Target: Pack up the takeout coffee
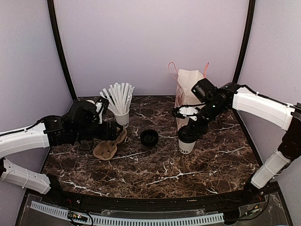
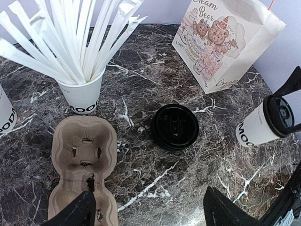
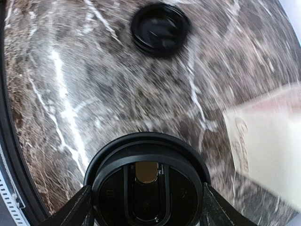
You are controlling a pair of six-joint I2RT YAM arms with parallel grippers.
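The takeout coffee (image 1: 186, 140) is a white cup with a black dome lid, right of the table's centre, in front of the paper bag (image 1: 188, 92). My right gripper (image 1: 192, 128) is shut on its lid from above. In the right wrist view the lid (image 3: 148, 181) sits sharp between both fingers while the table behind is blurred. The cup also shows in the left wrist view (image 2: 257, 126). My left gripper (image 1: 111, 132) is open and empty over the near end of the cardboard carrier (image 1: 106, 149), with one finger (image 2: 75, 212) above it.
A loose black lid (image 1: 149, 137) lies at the centre of the marble table (image 1: 155, 174). A white cup of straws (image 1: 121, 110) stands at back left. Another white cup (image 2: 3, 115) shows at the left edge. The bag stands upright by the back wall.
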